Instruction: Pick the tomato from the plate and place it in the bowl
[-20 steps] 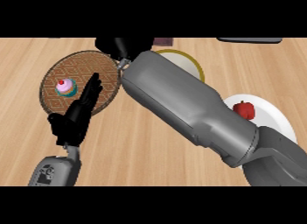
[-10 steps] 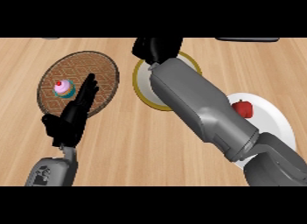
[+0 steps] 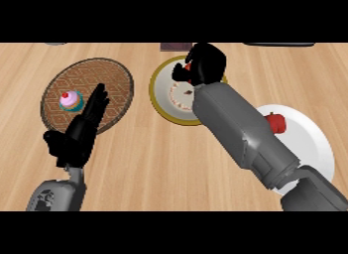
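right forearm [image 3: 242, 129] hiding part of bowl [image 3: 167, 94]

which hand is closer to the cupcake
Left. The left hand has its straight fingertips just beside the cupcake on the brown plate. The right hand is off to the side, over the bowl.

Counter [image 3: 162, 163]: light wood with lengthwise grain. The plate [image 3: 118, 79] left of the right hand [image 3: 203, 62] is brown with a diamond lattice and carries a cupcake [image 3: 71, 100] with pink frosting, a blue wrapper and a red top; the bowl [image 3: 162, 94] under that black hand is white inside with a yellow-olive rim. The plate [image 3: 308, 144] right of the grey forearm is white and bears a red item [image 3: 277, 122]; the left hand [image 3: 78, 134] is black.
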You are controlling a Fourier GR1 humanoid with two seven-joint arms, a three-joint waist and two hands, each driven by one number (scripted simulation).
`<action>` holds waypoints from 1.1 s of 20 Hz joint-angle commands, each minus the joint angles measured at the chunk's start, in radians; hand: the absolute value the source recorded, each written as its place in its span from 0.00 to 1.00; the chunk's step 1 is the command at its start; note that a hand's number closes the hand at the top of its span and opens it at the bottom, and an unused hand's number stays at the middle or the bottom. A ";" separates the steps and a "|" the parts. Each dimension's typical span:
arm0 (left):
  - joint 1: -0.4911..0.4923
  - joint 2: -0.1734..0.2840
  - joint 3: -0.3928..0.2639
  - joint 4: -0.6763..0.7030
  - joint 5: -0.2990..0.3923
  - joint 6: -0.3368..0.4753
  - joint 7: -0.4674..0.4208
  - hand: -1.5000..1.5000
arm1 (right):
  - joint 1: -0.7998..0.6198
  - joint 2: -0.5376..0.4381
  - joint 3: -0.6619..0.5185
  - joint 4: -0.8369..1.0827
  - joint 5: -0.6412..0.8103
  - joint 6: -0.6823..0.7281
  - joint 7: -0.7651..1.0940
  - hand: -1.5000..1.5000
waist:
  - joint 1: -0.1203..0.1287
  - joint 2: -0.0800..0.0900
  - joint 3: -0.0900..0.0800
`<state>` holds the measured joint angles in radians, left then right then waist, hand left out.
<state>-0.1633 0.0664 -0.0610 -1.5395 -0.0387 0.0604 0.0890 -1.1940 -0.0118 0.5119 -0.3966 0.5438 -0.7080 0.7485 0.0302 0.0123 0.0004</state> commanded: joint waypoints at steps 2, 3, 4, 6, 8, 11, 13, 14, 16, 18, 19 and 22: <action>0.036 0.000 0.005 0.018 0.007 -0.013 -0.045 0.50 | 0.065 -0.039 -0.129 -0.031 -0.140 0.088 -0.236 0.00 | 0.000 0.000 0.000; -0.016 -0.026 -0.030 -0.007 -0.035 0.028 0.012 0.50 | 0.139 0.011 -0.095 -0.045 -0.137 0.017 -0.258 0.00 | 0.004 0.000 0.001; -0.018 -0.015 0.003 0.023 -0.007 0.012 -0.018 0.50 | 0.114 -0.008 -0.141 -0.049 -0.151 0.034 -0.332 0.00 | -0.005 -0.001 0.000; 0.018 0.017 0.017 -0.016 0.011 -0.018 -0.002 0.50 | 0.160 0.011 -0.150 -0.077 -0.159 -0.034 -0.390 0.00 | -0.003 -0.004 0.000; 0.029 -0.032 -0.020 -0.005 -0.026 0.026 -0.029 0.50 | 0.145 -0.002 -0.193 -0.083 -0.175 -0.070 -0.488 0.00 | -0.002 -0.002 0.001; 0.009 -0.006 -0.010 -0.014 -0.002 -0.012 0.020 0.50 | 0.141 0.011 -0.227 -0.093 -0.203 -0.165 -0.539 0.00 | 0.005 -0.002 0.001; 0.016 0.000 0.018 0.008 0.007 -0.009 -0.017 0.50 | 0.111 -0.009 -0.249 -0.139 -0.182 -0.150 -0.521 0.00 | -0.016 -0.009 0.000; 0.059 -0.022 -0.016 -0.042 -0.027 0.024 -0.009 0.50 | 0.173 0.011 -0.225 -0.176 -0.177 -0.201 -0.517 0.00 | -0.018 -0.012 0.000; 0.026 -0.042 -0.023 -0.006 -0.053 0.054 -0.012 0.50 | 0.203 0.001 -0.272 -0.260 -0.215 -0.194 -0.549 0.00 | -0.032 -0.014 0.000; 0.082 -0.026 -0.025 -0.038 -0.027 0.013 -0.018 0.50 | 0.225 -0.012 -0.290 -0.303 -0.225 -0.144 -0.520 0.00 | -0.029 -0.015 0.000; 0.020 -0.022 -0.009 0.005 -0.025 0.010 -0.021 0.50 | 0.209 0.007 -0.316 -0.293 -0.240 -0.163 -0.526 0.00 | -0.028 -0.012 0.000; 0.015 0.010 0.034 -0.008 -0.001 -0.003 -0.003 0.50 | 0.291 -0.052 -0.308 -0.499 -0.272 -0.079 -0.468 0.00 | -0.045 -0.019 0.000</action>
<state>-0.1320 0.0541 -0.0561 -1.5511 -0.0554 0.0730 0.0833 -0.9554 -0.0362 0.2247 -0.7497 0.3058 -0.8317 0.2497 -0.0034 -0.0028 0.0002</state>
